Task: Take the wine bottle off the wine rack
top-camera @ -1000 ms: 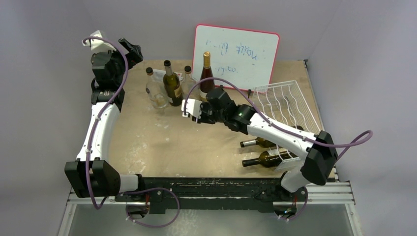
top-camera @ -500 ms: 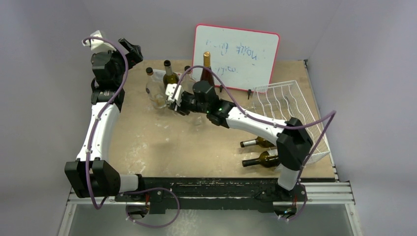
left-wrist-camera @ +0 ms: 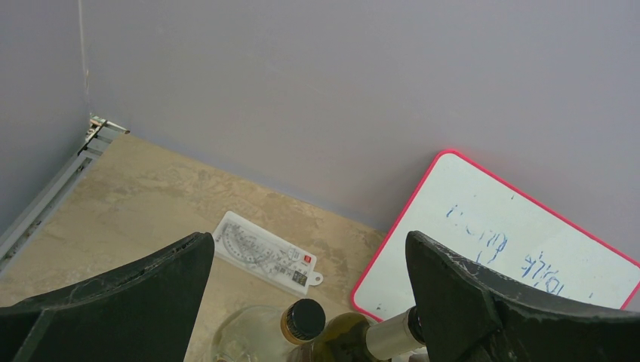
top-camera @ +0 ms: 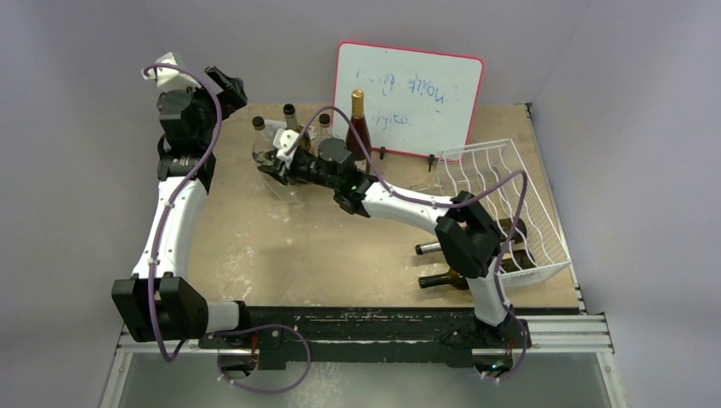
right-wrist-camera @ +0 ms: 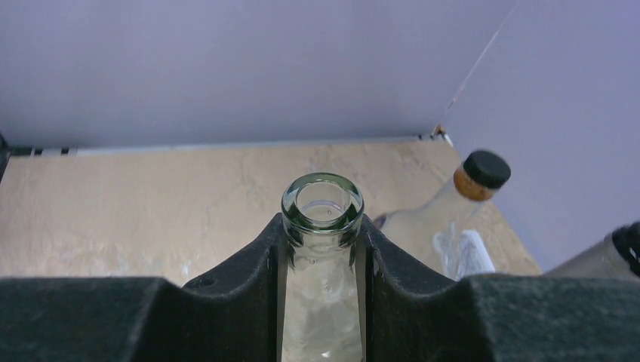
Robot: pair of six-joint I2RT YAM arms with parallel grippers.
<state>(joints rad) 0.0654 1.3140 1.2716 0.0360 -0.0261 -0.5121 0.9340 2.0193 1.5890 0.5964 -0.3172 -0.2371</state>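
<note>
My right gripper (right-wrist-camera: pixel 322 226) is shut on the neck of a clear, uncapped glass wine bottle (right-wrist-camera: pixel 322 204). In the top view this gripper (top-camera: pixel 276 161) reaches to the back left, among the standing bottles; the held bottle is hard to make out there. The white wire wine rack (top-camera: pixel 502 191) stands at the right, with two dark bottles (top-camera: pixel 442 247) (top-camera: pixel 448 277) lying at its near end. My left gripper (top-camera: pixel 223 85) is wide open and empty at the back left; in its own view (left-wrist-camera: pixel 309 302) it hangs above bottle tops.
Several bottles stand at the back: a clear black-capped one (top-camera: pixel 262 146) (right-wrist-camera: pixel 472 185), a green one (top-camera: pixel 292 126) and a dark gold-topped one (top-camera: pixel 358 127). A red-framed whiteboard (top-camera: pixel 408 98) leans on the back wall. A white protractor case (left-wrist-camera: pixel 264 253) lies on the table.
My right arm has swung from the table's middle to the back left with the clear bottle, up to the standing bottles. The left arm has not moved.
</note>
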